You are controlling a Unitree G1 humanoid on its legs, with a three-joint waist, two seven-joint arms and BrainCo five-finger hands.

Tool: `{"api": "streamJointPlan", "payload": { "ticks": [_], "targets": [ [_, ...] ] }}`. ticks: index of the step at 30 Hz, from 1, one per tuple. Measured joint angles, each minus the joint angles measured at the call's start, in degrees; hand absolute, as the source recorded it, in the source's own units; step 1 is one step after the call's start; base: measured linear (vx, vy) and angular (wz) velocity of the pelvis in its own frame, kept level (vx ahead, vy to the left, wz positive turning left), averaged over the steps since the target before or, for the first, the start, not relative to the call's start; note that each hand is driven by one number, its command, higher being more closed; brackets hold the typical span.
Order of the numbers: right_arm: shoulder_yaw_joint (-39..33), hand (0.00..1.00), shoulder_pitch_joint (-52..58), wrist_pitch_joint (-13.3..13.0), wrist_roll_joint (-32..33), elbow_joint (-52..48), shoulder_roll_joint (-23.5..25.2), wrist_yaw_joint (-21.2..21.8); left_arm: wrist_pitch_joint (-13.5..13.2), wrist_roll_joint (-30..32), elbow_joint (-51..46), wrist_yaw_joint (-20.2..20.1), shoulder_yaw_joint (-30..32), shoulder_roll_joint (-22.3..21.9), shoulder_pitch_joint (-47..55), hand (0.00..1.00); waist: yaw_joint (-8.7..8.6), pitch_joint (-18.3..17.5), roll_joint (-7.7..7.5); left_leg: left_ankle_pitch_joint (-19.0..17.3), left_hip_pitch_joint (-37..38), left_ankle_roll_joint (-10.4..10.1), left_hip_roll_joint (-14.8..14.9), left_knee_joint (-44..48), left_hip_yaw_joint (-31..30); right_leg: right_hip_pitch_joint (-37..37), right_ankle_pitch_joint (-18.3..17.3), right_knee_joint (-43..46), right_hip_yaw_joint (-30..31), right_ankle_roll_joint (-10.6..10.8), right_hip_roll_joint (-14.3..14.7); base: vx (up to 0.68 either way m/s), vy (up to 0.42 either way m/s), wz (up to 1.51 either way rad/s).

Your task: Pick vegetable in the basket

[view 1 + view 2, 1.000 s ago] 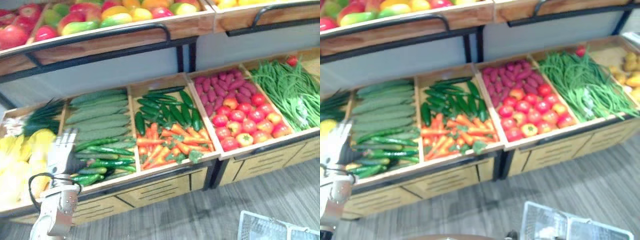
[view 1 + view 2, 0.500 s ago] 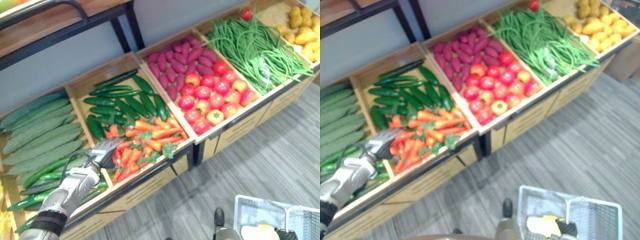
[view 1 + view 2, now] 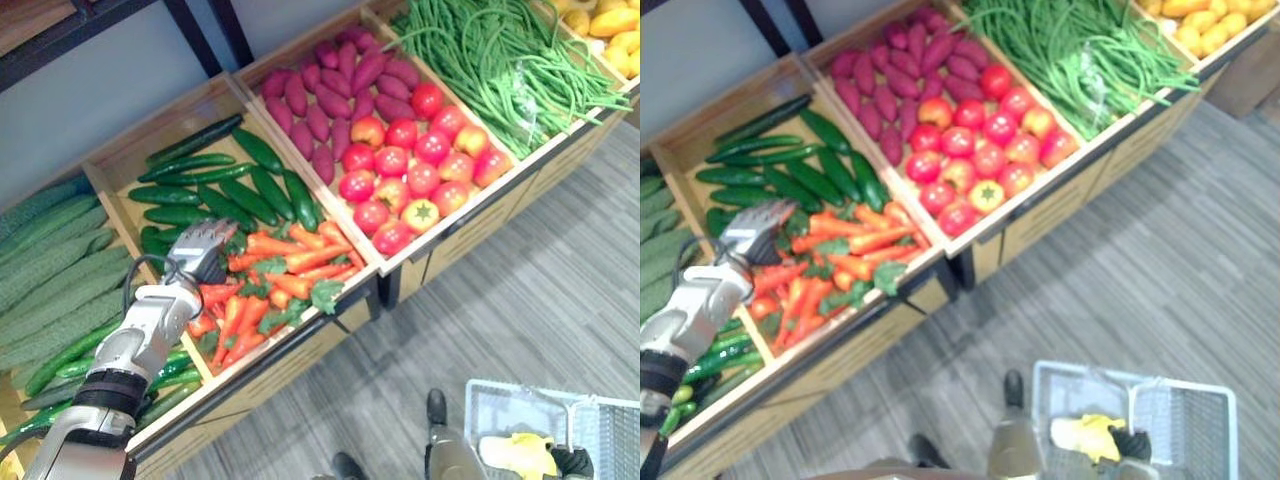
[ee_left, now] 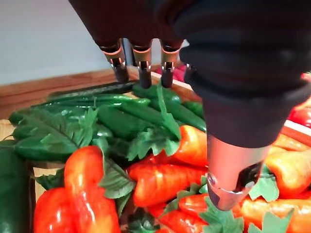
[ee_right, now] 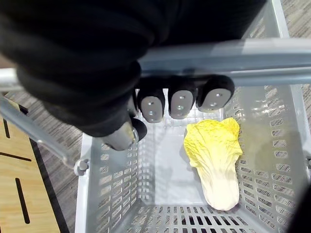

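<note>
The left hand [image 3: 203,252], the nearer one, hovers with straight, empty fingers just above the orange leafy-topped carrots [image 3: 290,262], which lie mostly crosswise to them in the wooden bin [image 3: 130,150], while the right hand [image 5: 179,101] grips the grey plastic basket [image 5: 109,194] by its handle [image 5: 233,54].

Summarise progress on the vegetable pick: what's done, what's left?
Done: one pale yellow leafy cabbage lies in the light grey slotted plastic basket. In hand: the right hand is curled round the basket's grey bar handle; the left hand hovers open over the orange carrots with green tops, holding nothing. Left: close on a carrot, lift it and carry it to the basket.
</note>
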Motion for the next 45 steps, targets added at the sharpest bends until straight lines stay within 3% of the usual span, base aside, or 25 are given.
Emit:
{"api": "streamJointPlan", "payload": {
  "ticks": [7, 23, 29, 45],
  "targets": [
    [0.00, 1.00, -0.04, 0.00, 0.01, 0.02, 0.12, 0.01, 0.01, 0.00, -0.03, -0.11, 2.33, -0.02, 0.16, 0.00, 1.27, 1.13, -0.60, -0.04, -0.32, 0.03, 0.27, 0.69, -0.33, 0.02, 0.00, 0.01, 0.18, 0.00, 0.01, -0.09, -0.047, 0.02],
    [0.05, 1.00, -0.29, 0.00, -0.05, 0.30, 0.06, 0.24, 0.00, -0.04, -0.55, -2.30, 7.83, 1.56, 5.03, 0.00, 1.57, 1.71, -0.46, -1.23, -1.38, 0.02, 0.84, 0.59, -3.34, -0.03, 0.47, -0.11, -1.58, -0.15, 0.22, -0.09, -0.049, 0.08],
    [0.00, 1.00, -0.64, 0.06, -0.05, 0.30, -0.08, 0.92, -0.02, -0.11, -2.01, -2.55, 7.78, 2.30, 5.67, 0.00, 2.68, 1.90, -0.52, -1.40, -4.33, 0.17, 0.72, 0.61, -3.40, -2.77, 2.19, -0.80, -1.30, -0.42, 0.27, -0.10, -0.045, 0.00],
    [0.03, 1.00, -0.88, 0.43, -0.03, -2.17, -0.07, 1.10, 1.46, -0.13, -4.60, -2.55, 7.84, 2.07, 4.17, 0.00, 3.45, 4.32, -1.36, -1.48, -7.22, 0.41, 0.87, 0.96, -3.17, -5.20, 2.77, -1.02, -1.45, -0.41, 0.13, -0.03, -0.019, 0.01]
  ]
}}
